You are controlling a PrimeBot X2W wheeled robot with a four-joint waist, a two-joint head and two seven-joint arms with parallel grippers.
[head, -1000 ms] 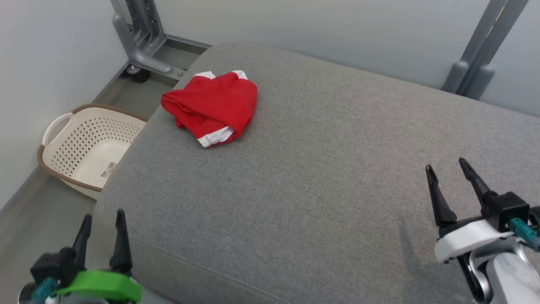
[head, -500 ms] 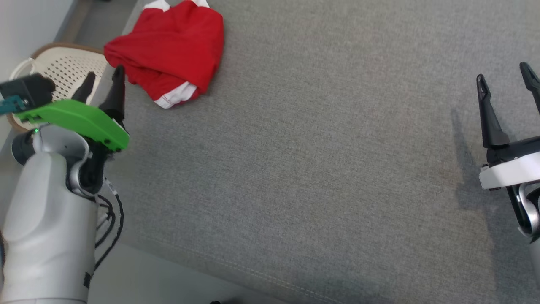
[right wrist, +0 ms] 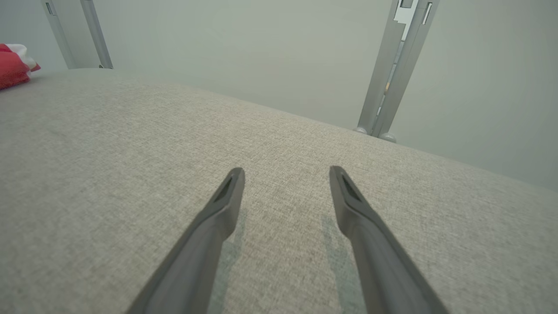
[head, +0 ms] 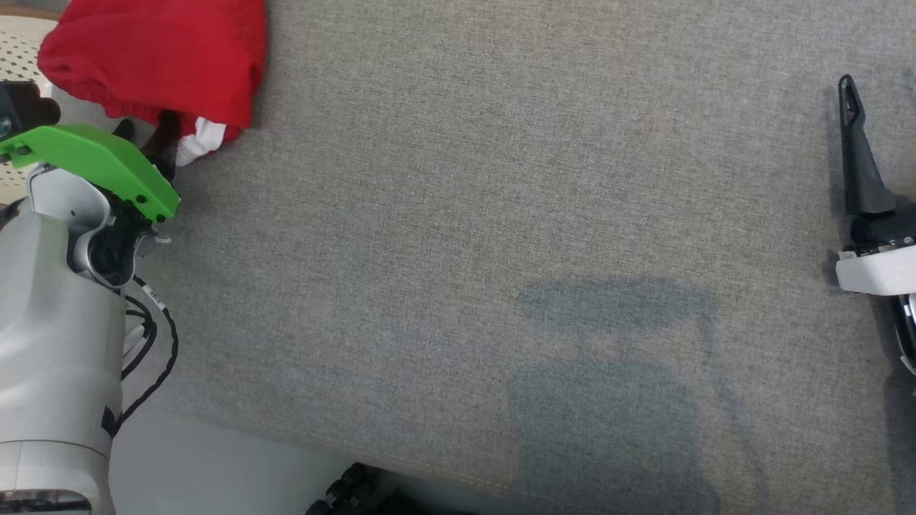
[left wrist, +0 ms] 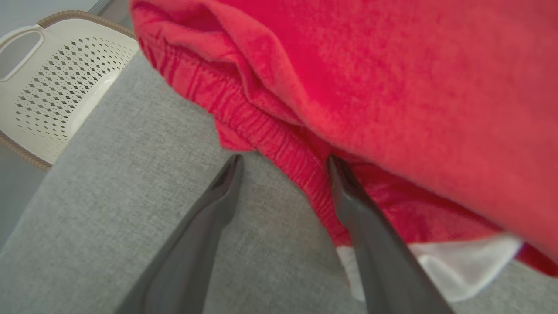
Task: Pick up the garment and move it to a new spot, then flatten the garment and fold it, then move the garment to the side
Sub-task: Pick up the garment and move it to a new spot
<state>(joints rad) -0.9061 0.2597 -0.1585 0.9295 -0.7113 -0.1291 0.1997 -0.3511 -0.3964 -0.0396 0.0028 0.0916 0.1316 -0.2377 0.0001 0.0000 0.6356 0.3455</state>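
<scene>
Cataloguing 1 moment at the pick-up stage; by the look of it, the garment was not yet lifted.

Item 1, red shorts (head: 157, 50): a crumpled heap with a gathered waistband (left wrist: 261, 131) and white trim (left wrist: 457, 266). It lay at the far left corner of the grey cushion (head: 465, 214), close to the edge above a cream perforated basket (left wrist: 52, 87).

Item 2, left gripper (left wrist: 284, 161): fingers spread wide, with nothing held between them. It sat right at the near edge of the heap. In the left wrist view the waistband ran slantwise from upper left to lower right and passed across the gap. 1 fingertip (left wrist: 335, 168) met the folds and the other (left wrist: 233, 168) stood over bare cushion. Whether either pressed the fabric could not be told.

Item 3, right gripper (right wrist: 286, 172): fingers equally wide apart and empty. It was poised over bare cushion on the opposite side, well apart from the shorts, which showed as a small red patch at the far left of the right wrist view.

Judgement: the left arm was by far the nearer. The shorts lay straight ahead of its fingers, so a short advance and a closing across the waistband looked like the likely need.
</scene>
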